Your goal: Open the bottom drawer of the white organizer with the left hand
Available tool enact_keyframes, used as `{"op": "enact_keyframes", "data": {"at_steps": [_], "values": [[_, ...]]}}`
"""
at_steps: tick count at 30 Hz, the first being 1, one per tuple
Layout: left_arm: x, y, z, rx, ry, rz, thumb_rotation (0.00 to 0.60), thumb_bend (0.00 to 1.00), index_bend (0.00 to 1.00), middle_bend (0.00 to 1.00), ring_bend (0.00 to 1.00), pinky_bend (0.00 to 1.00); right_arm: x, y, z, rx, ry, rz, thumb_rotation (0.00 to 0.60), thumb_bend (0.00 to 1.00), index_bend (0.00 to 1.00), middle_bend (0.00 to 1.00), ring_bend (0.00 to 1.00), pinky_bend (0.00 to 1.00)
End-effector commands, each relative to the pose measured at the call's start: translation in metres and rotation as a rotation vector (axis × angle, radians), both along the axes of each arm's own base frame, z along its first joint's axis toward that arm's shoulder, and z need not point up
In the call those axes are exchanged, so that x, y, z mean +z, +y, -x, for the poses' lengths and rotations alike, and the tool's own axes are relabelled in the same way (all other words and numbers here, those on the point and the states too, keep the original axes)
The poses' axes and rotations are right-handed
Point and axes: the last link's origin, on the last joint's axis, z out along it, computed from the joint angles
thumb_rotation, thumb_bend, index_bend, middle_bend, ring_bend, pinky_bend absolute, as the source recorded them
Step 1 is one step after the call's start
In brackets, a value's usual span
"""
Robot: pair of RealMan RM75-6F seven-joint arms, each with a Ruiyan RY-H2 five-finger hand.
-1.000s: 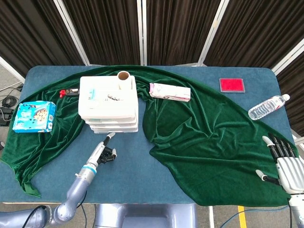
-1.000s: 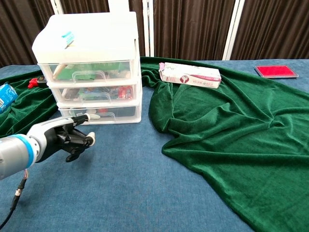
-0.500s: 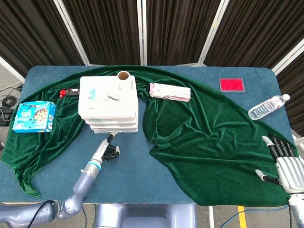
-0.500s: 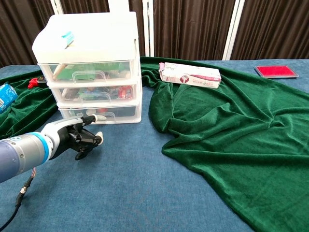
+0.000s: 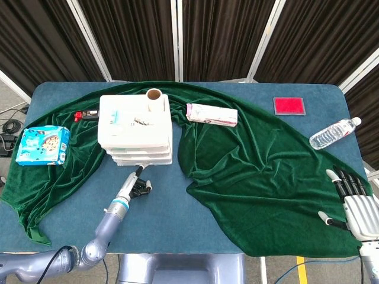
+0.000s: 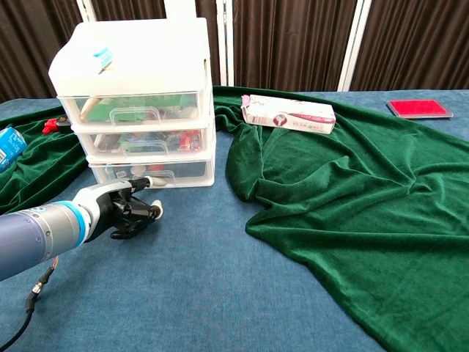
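The left hand (image 6: 124, 209), fingers curled on nothing, hovers just before the white organizer's (image 6: 135, 103) bottom drawer (image 6: 150, 171), whose light, slick plastic handle looks hookable.

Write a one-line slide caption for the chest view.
Left hand reaches toward the bottom drawer of the white organizer, beside a green cloth.
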Motion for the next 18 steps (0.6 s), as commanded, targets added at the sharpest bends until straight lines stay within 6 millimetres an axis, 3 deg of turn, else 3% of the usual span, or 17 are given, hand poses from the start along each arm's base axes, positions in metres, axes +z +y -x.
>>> {"op": "enact_keyframes", "data": {"at_steps": [1, 18], "values": [[-0.0021, 0.0033, -0.0032, -0.005, -0.029, 0.006, 0.6, 0.73, 0.0, 0.88, 0.82, 0.82, -0.001, -0.0004, 0.0001, -0.002, 0.002, -0.003, 0.6, 0.06, 0.06, 0.0, 0.0, 0.0], [-0.0047, -0.003, -0.0018, -0.037, -0.086, 0.026, 0.6, 0.75, 0.15, 0.88, 0.82, 0.82, -0.001, -0.0004, 0.0003, -0.005, 0.005, -0.001, 0.6, 0.06, 0.06, 0.0, 0.0, 0.0]]}}
